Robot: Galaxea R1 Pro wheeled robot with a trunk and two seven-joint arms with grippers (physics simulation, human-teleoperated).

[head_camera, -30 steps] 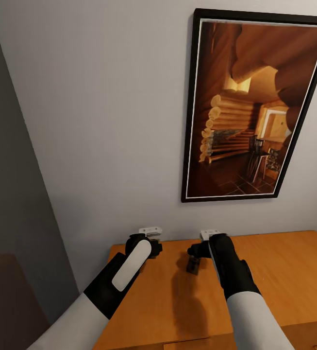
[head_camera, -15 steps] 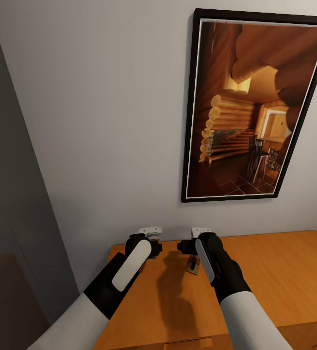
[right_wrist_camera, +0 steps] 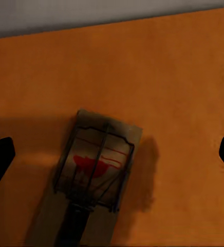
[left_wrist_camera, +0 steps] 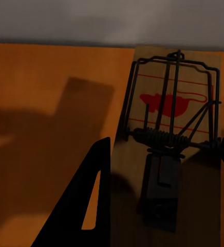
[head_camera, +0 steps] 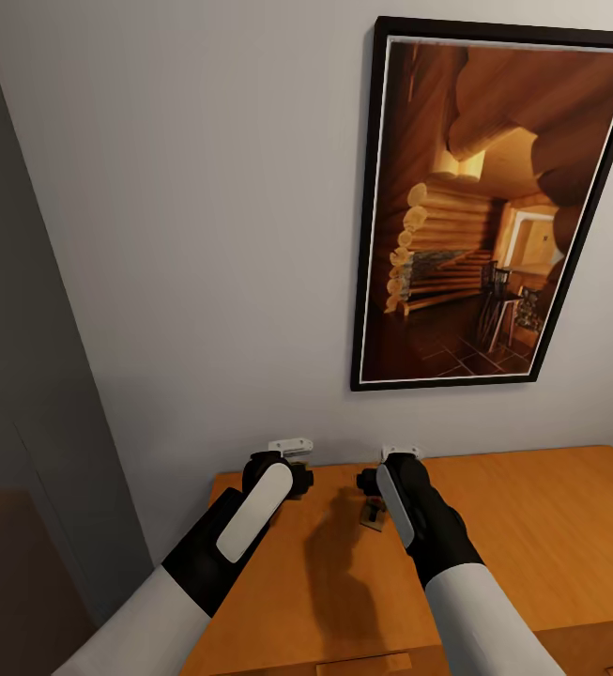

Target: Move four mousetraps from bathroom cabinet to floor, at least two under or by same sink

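The orange-brown cabinet (head_camera: 531, 526) stands against the wall below the framed picture (head_camera: 494, 202). Over the last second the right hand (head_camera: 392, 469) slid toward the cabinet's left end, then eased back a little, and now hangs above a mousetrap (right_wrist_camera: 91, 175) on the cabinet top, its fingers spread wide and clear of it. The left hand (head_camera: 287, 460) has stayed near the cabinet's back-left corner with a second mousetrap (left_wrist_camera: 171, 149) between its fingers; it seems gripped, though contact is unclear. Neither of these two traps has reached the floor yet.
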